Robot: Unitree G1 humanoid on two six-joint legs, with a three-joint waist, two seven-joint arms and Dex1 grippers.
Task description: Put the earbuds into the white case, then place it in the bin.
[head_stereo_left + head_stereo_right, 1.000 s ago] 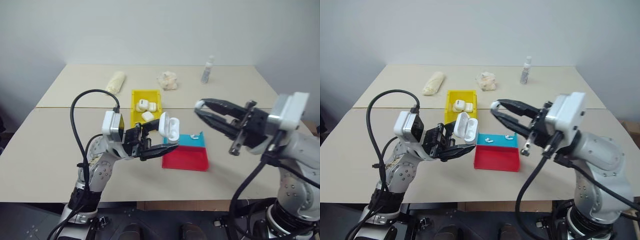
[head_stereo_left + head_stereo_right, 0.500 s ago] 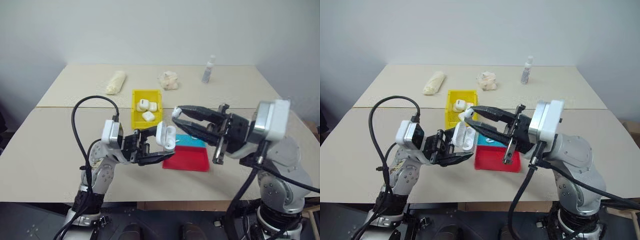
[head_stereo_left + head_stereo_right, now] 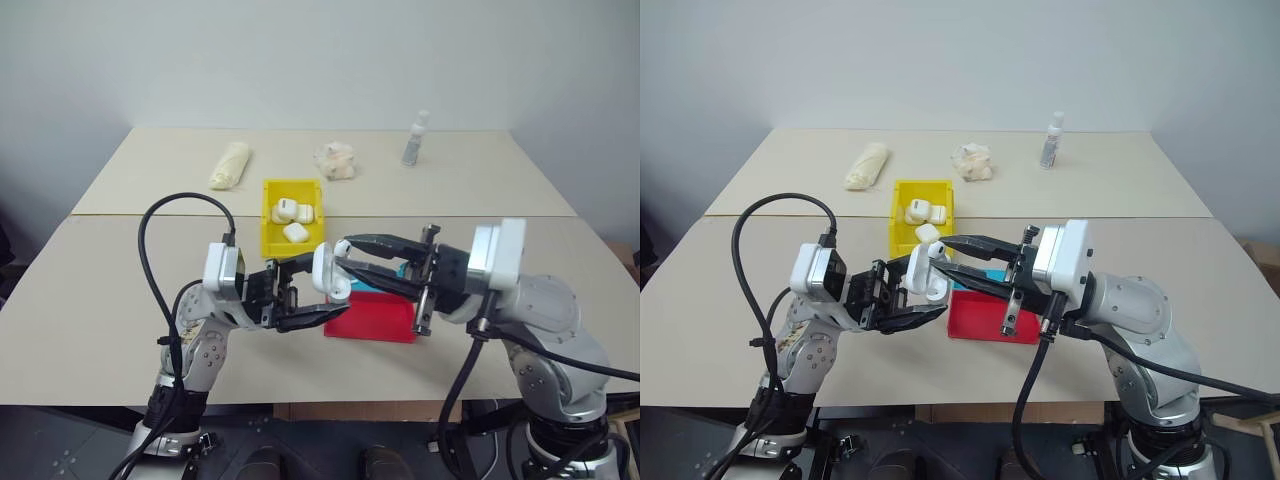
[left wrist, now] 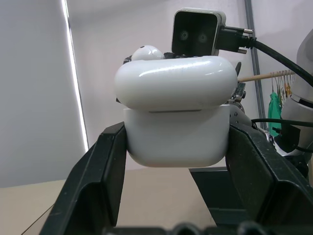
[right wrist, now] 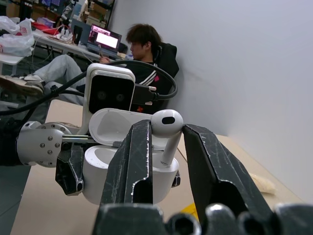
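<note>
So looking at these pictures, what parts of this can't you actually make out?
- Whether an earbud already sits inside the white case: right wrist view, the right gripper fingers cover the wells.
- How the held earbud lines up with the case: head views, too small.
- The tray: the grippers cross it.
- The bin pieces: too small.

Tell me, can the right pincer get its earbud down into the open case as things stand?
Probably yes. The right pincer grips the earbud with its stem pointing down just above the white case, which the left pincer holds with the lid flipped back. Nothing sits between them.
</note>
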